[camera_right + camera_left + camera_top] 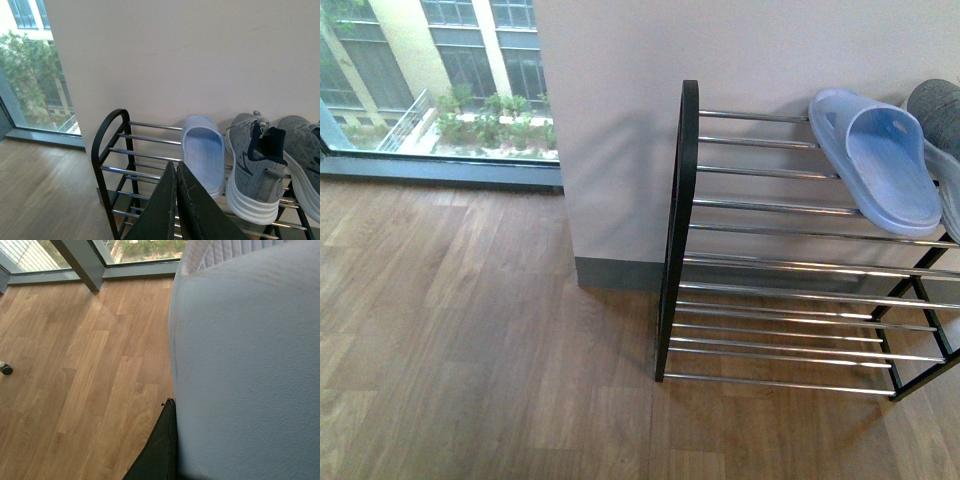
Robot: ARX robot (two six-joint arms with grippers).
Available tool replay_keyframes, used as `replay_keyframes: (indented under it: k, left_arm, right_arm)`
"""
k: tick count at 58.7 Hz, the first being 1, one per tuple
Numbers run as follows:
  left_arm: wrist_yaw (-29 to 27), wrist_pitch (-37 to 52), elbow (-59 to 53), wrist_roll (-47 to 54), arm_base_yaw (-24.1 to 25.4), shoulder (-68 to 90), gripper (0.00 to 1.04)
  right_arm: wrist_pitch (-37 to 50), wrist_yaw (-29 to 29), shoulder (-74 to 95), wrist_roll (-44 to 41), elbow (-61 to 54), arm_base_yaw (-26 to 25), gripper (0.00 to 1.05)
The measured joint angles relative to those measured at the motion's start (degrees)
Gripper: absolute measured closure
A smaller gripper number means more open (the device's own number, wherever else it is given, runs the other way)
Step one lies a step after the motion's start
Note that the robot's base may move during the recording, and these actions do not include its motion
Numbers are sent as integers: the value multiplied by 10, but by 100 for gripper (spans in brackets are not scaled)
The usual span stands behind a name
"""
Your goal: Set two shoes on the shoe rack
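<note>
The shoe rack (pixel 677 230) stands against the wall, with black side frames and chrome bars. In the right wrist view (pixel 107 150) its top tier holds two grey knit sneakers, one (pixel 255 165) next to the other (pixel 302 150), and a light blue slipper (pixel 202 150). The front view shows that slipper (pixel 880 160) and part of one sneaker (pixel 940 110). My left gripper (pixel 171 407) is shut on another light blue slipper (pixel 245 365), which fills the right half of its view. One finger is hidden behind it. My right gripper (pixel 176 167) is shut and empty, in front of the rack.
Wooden floor (pixel 470 350) spreads left of the rack. A floor-level window (pixel 440 80) lies at the far left beside the white wall (pixel 620 150). A small dark object (pixel 6 369) lies on the floor. The rack's lower tiers hold nothing.
</note>
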Motion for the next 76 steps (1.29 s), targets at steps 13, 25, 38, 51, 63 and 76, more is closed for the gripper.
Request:
replay_keyframes:
  k: [13, 25, 38, 51, 63, 76]
  left_arm:
    - [0, 0, 0, 0, 0, 0, 103]
    - [0, 0, 0, 0, 0, 0, 103]
    - [0, 0, 0, 0, 0, 0, 103]
    - [0, 0, 0, 0, 0, 0, 103]
    - [0, 0, 0, 0, 0, 0, 103]
    - [0, 0, 0, 0, 0, 0, 103]
  right_arm:
    - [-37, 0, -37, 0, 0, 0, 103]
    - [-67, 0, -67, 0, 0, 0, 103]
    - [-172, 2, -168, 0, 0, 0, 103]
    - [-172, 2, -169, 0, 0, 0, 103]
    - [-172, 2, -169, -1, 0, 0, 89]
    - [-172, 2, -169, -1, 0, 0, 38]
